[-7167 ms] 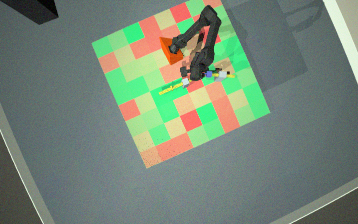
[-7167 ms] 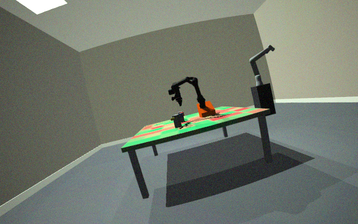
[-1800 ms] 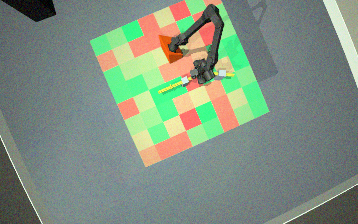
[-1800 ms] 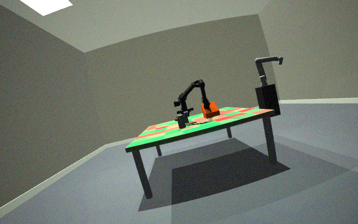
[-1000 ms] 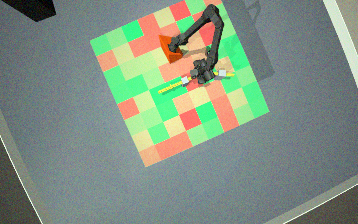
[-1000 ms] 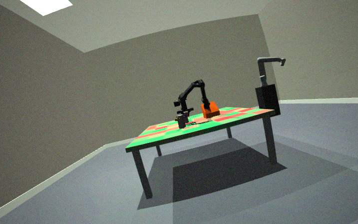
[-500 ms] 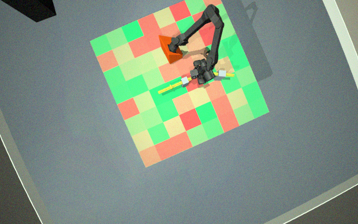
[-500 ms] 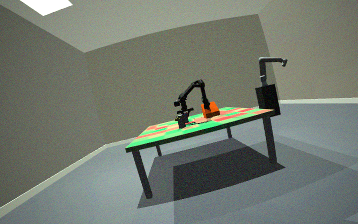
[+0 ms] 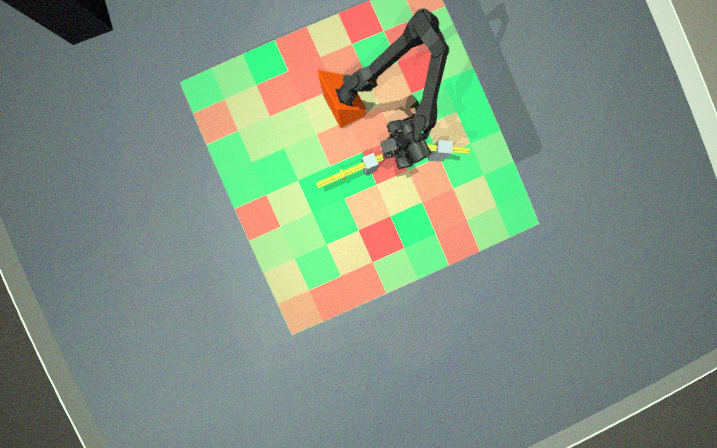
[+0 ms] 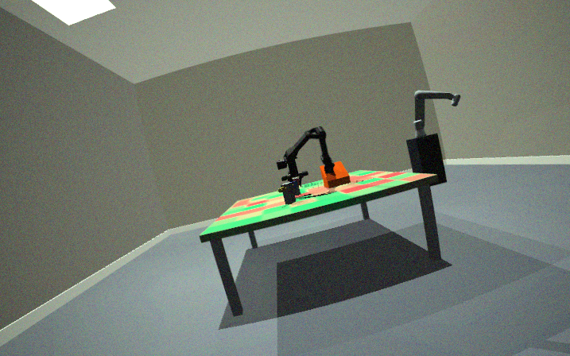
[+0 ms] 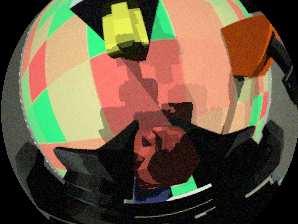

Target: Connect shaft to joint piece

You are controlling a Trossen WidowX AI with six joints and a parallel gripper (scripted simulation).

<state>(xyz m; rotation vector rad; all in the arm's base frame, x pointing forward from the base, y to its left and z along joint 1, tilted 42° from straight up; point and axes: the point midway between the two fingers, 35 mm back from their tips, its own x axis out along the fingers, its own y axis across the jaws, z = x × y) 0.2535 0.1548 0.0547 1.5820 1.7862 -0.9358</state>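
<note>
The red joint piece is between the fingers of my gripper, which is shut on it. The top view shows the arm's wrist covering the joint piece. One yellow shaft with a small collar runs through a pale block on the left; its near end stands apart from the joint piece in the wrist view. The other yellow shaft runs through the second pale block on the right, at an angle to the first. I cannot tell exactly where the joint's opening points.
The arm's base stands by an orange wedge-shaped block on the checkered table. A black pedestal carrying a grey arm stands beyond the table.
</note>
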